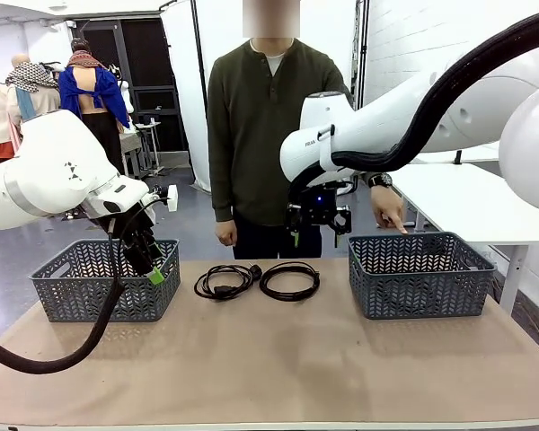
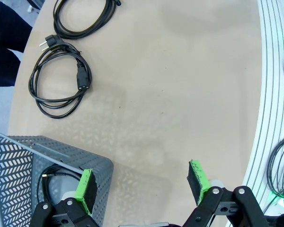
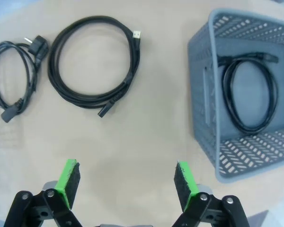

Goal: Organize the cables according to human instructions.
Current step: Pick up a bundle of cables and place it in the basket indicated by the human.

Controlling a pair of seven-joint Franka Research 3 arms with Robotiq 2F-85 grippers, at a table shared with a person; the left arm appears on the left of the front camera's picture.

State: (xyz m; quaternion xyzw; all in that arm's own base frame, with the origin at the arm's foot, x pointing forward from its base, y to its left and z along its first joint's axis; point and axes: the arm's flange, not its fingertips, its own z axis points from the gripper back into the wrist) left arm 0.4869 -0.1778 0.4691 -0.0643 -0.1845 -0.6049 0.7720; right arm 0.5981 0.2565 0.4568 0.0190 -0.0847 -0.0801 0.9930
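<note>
Two black coiled cables lie side by side at the table's far middle: one with a mains plug (image 1: 225,281) (image 2: 59,82) (image 3: 14,75), one with a small flat plug (image 1: 289,280) (image 2: 83,19) (image 3: 92,64). A third cable (image 2: 52,177) lies in the left basket (image 1: 108,278) (image 2: 47,153). Another cable (image 3: 253,94) rests in the right basket (image 1: 420,274) (image 3: 203,94). My left gripper (image 1: 153,269) (image 2: 142,184) hangs open over the left basket's right end. My right gripper (image 1: 322,232) (image 3: 127,182) hovers open and holds nothing, above the table in front of the two loose cables.
A person stands at the far side of the table, and one hand (image 1: 391,214) points a finger down at the right basket. A white table (image 1: 467,197) stands behind on the right. Bare table lies in front of the cables.
</note>
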